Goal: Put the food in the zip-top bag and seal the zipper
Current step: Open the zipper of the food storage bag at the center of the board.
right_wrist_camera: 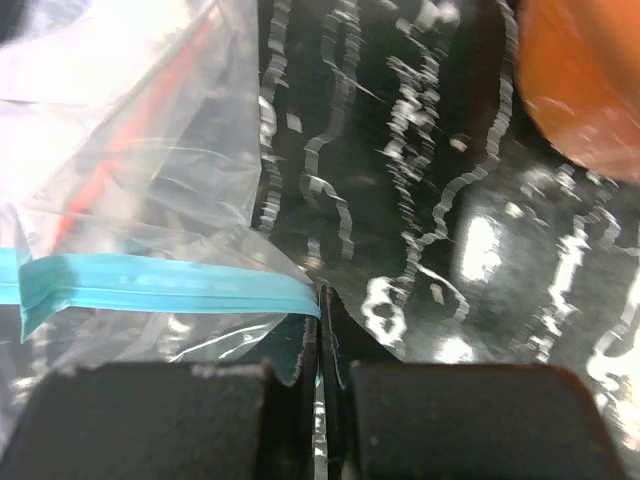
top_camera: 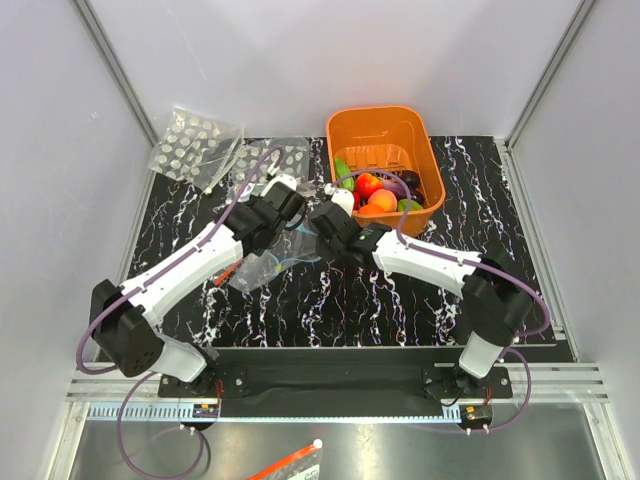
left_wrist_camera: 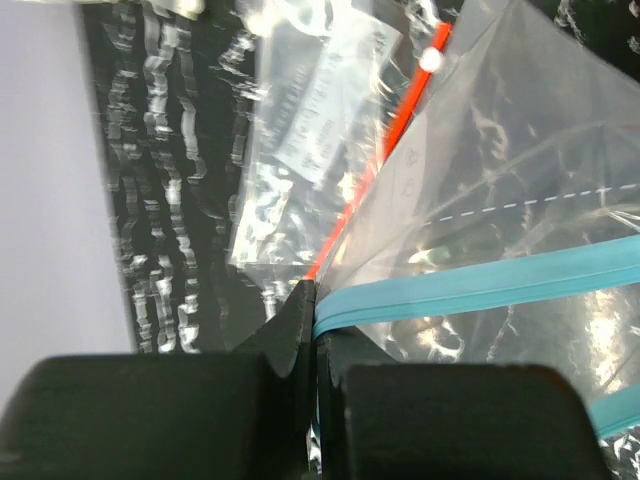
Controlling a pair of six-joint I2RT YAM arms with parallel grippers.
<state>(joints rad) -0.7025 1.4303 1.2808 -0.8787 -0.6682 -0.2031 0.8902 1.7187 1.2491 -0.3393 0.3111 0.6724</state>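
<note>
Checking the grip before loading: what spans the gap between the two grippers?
The teal zipper, pinched at either end by the left gripper and right gripper; wrist views show it.

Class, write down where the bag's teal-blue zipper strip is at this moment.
Both wrist views show the zipper stretched between the left gripper and right gripper, each pinching one end, near-left of the orange basket.

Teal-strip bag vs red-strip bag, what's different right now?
Strip colour: teal-strip bag has a teal zipper; red-strip bag a red one. Teal-strip bag is pinched at both strip ends by the left end effector and right end effector; red-strip bag lies ungripped on the table. Both are clear plastic.
</note>
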